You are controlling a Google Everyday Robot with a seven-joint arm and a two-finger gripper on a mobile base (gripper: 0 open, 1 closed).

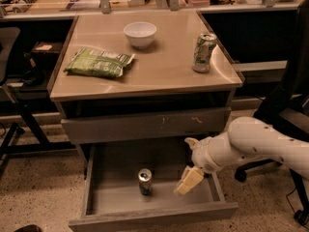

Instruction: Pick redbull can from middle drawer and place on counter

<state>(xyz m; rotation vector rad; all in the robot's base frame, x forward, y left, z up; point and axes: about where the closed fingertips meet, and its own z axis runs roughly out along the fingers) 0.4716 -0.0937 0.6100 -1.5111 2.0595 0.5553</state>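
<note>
The redbull can [145, 181] stands upright on the floor of the open middle drawer [154, 217], left of centre. My gripper [189, 181], pale yellow at the end of the white arm [251, 144], hangs inside the drawer at the right, about a can's height to the right of the can and not touching it. The beige counter [159, 69] is above, on top of the grey cabinet.
On the counter are a white bowl [140, 34], a green snack bag [99, 63] and a taller green-and-white can [204, 52]. A shut drawer front with pale scratch marks [145, 124] sits just above the open drawer. Chair legs [251, 170] stand at the right.
</note>
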